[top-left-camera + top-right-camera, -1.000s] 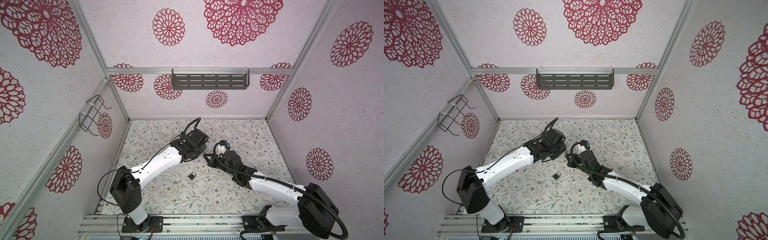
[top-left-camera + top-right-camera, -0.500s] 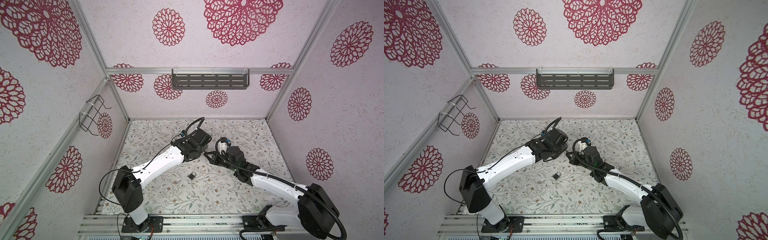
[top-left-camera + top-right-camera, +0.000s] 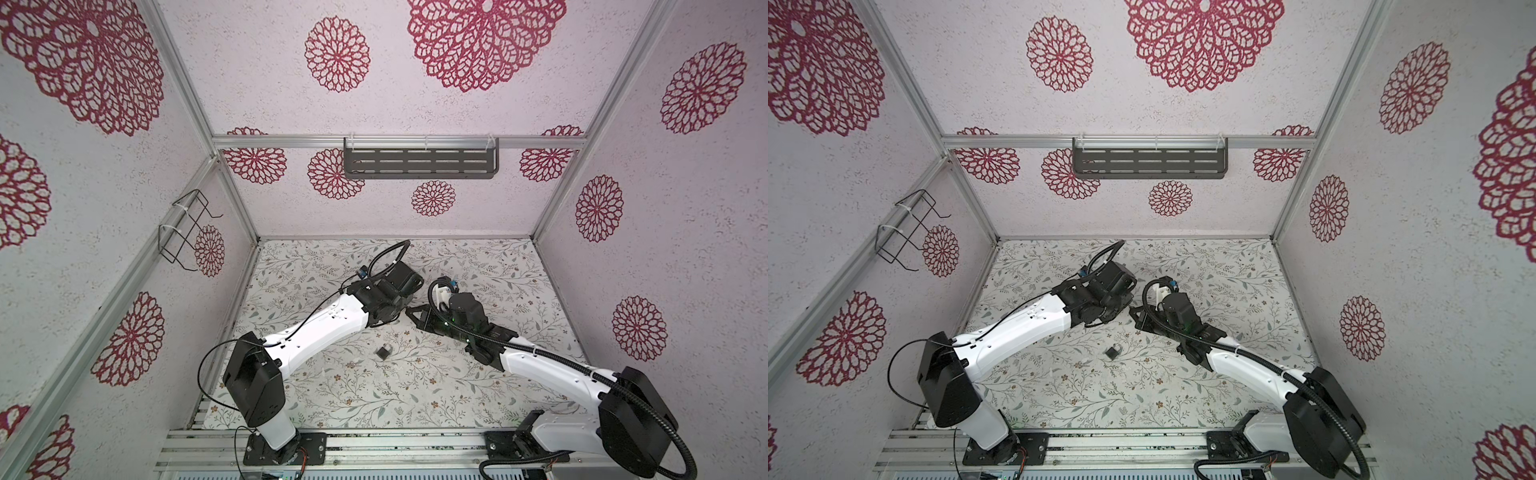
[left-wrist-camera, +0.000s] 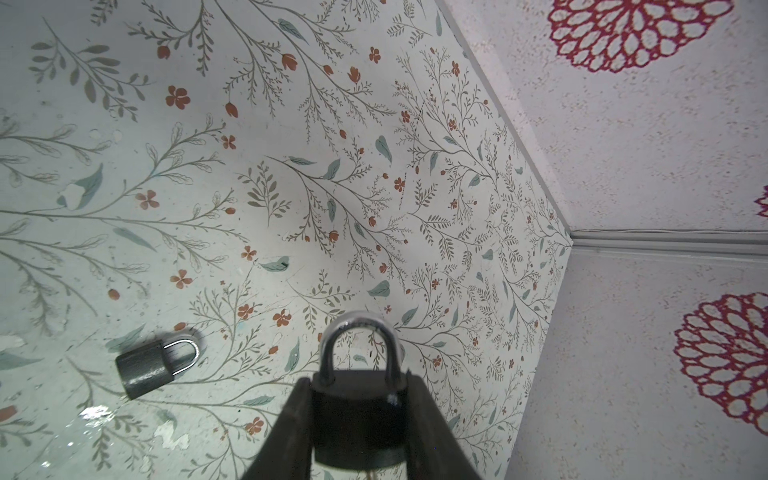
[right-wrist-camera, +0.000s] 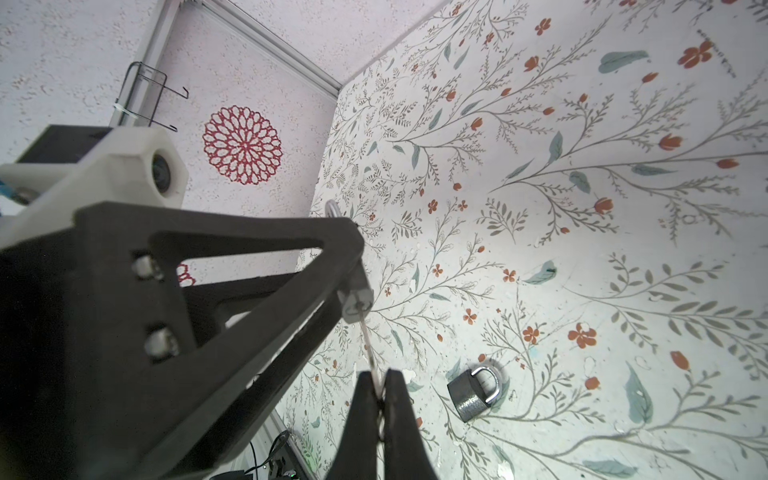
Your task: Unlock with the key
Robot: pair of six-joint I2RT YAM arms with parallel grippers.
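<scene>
Two padlocks were on site. The held padlock [image 4: 359, 419] sat between the jaws of the left gripper [image 4: 358, 386], which pinched its dark body on both sides, with both shackle legs seated in the body. The right gripper [image 5: 379, 380] had its jaws pressed together on the key [image 5: 370, 345]. The blade ran up to the keyway on the underside of that padlock's body [image 5: 356, 297]; depth of entry could not be told.

In both top views the two wrists met mid-table and hid lock and key. The loose padlock [image 3: 384, 351] lay flat on the floral table [image 3: 478, 266] at about 6 o'clock from that meeting point, apart from both arms. A left gripper finger [image 5: 249, 257] blocked much of the right wrist view.

A grey shelf [image 3: 419, 164] hung at 12 o'clock and a wire rack [image 3: 185, 232] at 10 o'clock.
</scene>
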